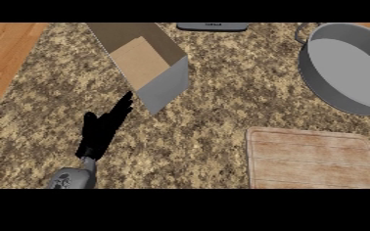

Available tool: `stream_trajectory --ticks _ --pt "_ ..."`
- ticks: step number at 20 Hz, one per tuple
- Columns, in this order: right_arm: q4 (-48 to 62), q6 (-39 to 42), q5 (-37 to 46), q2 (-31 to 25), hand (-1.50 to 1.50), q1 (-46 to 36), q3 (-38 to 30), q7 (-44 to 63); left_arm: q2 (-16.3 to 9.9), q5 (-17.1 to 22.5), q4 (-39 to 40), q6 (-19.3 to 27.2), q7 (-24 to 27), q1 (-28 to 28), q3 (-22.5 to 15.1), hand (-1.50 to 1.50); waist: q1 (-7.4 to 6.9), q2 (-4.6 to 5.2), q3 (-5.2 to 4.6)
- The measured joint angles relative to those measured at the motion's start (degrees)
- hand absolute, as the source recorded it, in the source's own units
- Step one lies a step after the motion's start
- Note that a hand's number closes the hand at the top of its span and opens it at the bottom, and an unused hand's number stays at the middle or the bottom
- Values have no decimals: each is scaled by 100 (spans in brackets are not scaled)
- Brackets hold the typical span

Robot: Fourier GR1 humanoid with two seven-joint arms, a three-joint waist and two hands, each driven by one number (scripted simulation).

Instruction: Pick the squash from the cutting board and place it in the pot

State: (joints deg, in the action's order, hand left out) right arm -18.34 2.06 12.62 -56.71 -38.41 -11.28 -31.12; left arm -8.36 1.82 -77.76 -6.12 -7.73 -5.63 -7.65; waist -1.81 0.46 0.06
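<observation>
Speckled tan granite table (217, 127) is carrying: a pale wooden cutting board (307, 159) lying at five o'clock; a grey round metal pot (339, 68) sitting at two o'clock; an open brown cardboard box (145, 61) lying at eleven o'clock. Squash: showing nowhere. Left hand (104, 125), black, is resting at eight o'clock, fingers straight, holding nothing.

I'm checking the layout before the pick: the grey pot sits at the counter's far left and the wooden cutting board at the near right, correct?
Not quite. The head view shows the grey pot at the counter's far right, not the far left. The wooden cutting board is at the near right, as you said.
</observation>
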Motion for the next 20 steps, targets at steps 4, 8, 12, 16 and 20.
stream_trajectory --ticks 4,8,12,16,20 --pt "77 -217 492 244 150 -482 401 463 -98 75 -64 -160 -16 9 60 0 -64 15 2" --pt "236 -509 1043 462 150 -886 826 847 -67 41 -13 -187 -4 -79 38 0 -123 45 5" --pt "393 -933 1755 604 150 -1136 1391 1384 -83 45 9 -232 -57 -205 56 0 -183 72 4" --pt "708 -1036 2286 933 150 -1353 1815 1983 -95 69 20 -283 -100 -263 77 0 -227 91 6" --pt "1181 -379 2491 1118 -150 -1556 1993 2578 -49 25 -60 -265 -117 -253 13 0 -291 110 11"
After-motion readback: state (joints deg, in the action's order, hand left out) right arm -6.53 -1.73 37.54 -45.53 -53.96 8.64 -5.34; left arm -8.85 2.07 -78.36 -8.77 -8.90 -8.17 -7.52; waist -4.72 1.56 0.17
